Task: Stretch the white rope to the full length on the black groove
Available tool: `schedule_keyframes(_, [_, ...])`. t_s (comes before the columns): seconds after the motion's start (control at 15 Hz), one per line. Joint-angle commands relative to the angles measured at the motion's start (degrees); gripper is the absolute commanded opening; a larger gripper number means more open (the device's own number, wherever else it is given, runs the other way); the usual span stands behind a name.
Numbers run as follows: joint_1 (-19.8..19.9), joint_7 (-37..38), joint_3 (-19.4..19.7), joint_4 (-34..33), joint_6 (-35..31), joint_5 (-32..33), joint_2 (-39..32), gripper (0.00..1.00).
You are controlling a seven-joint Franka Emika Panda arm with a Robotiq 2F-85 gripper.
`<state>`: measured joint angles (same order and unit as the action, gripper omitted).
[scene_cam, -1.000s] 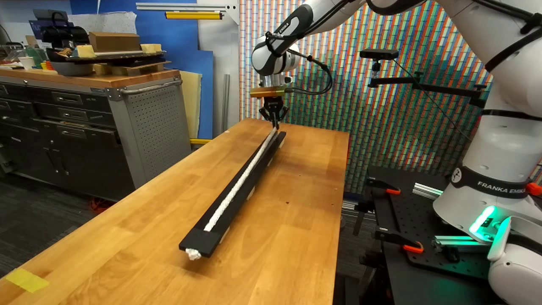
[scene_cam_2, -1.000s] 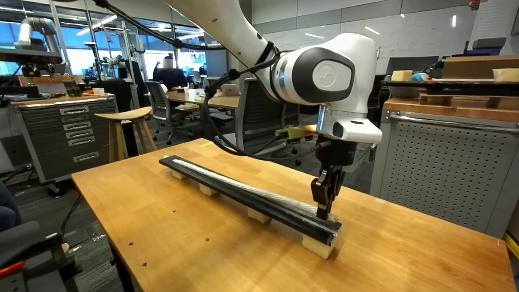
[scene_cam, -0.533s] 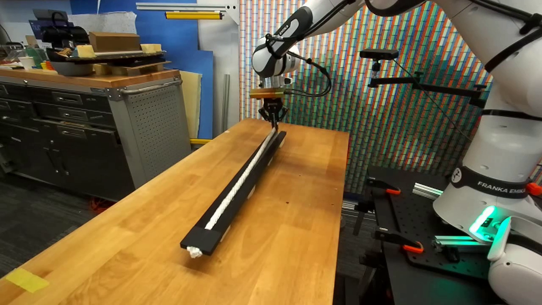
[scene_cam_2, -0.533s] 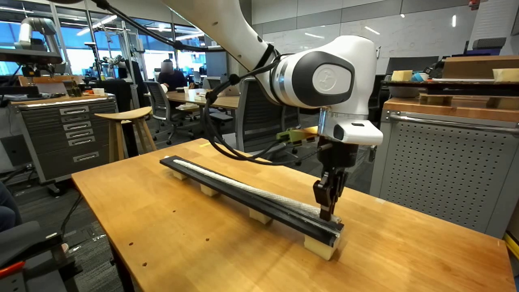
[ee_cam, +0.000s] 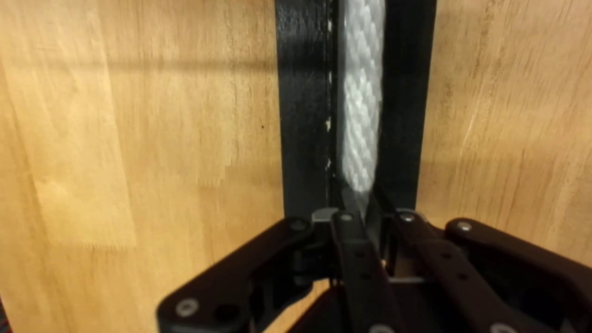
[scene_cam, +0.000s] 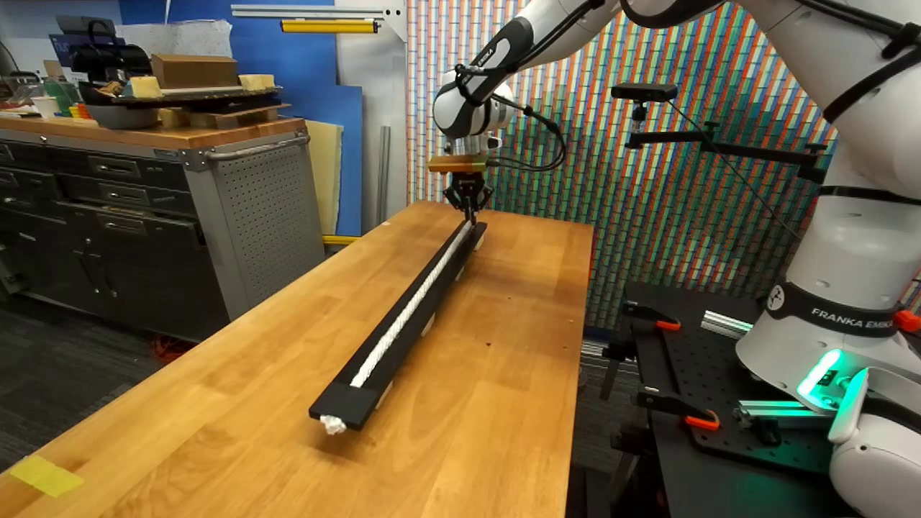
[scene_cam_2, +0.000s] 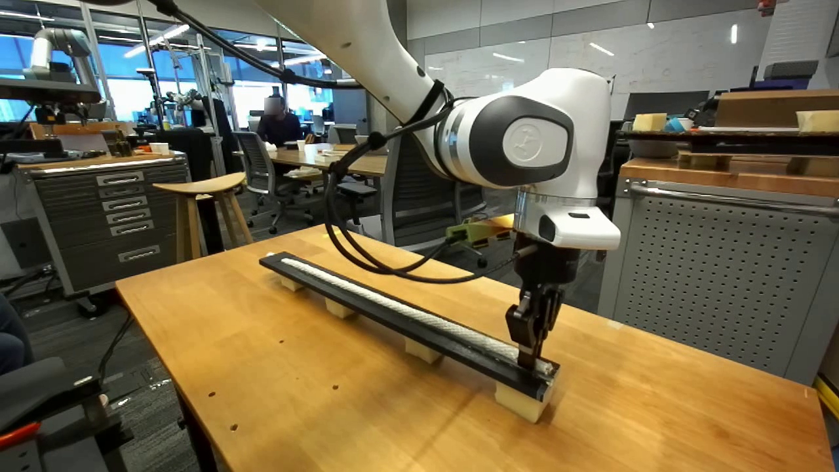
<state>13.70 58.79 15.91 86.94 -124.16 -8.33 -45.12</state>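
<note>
Along the groove (ee_cam: 305,111) lies white rope (ee_cam: 361,92) — fingers (scene_cam_2: 527,354) gripping it.

Braided white rope (ee_cam: 363,92), straight along black groove (ee_cam: 305,115), apparently seated, one end protruding

tool (scene_cam_2: 532,364): clasping white rope (scene_cam_2: 400,306) near its end | rope: along black groove (scene_cam_2: 419,330)

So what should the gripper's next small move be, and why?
Probably open the gripper slightly and let go: it seems shut on the white rope near one end of the black groove, and the rope looks straight along the groove in both exterior views.
</note>
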Motion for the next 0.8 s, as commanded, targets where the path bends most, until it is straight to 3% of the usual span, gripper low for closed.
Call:
schedule_keyframes(0.0, [0.83,-0.4,0.23,2.56,-4.81,-1.28,1.41,0.03])
schedule_keyframes(0.6, [0.79,-1.35,0.15,5.67,-9.13,-2.94,2.84,0.03])
schedule_keyframes(0.67, [0.73,-1.33,0.24,6.07,-9.44,-2.85,3.09,0.25])
schedule_keyframes(0.73, [0.77,-1.52,0.21,6.55,-9.65,-2.86,3.43,0.38])
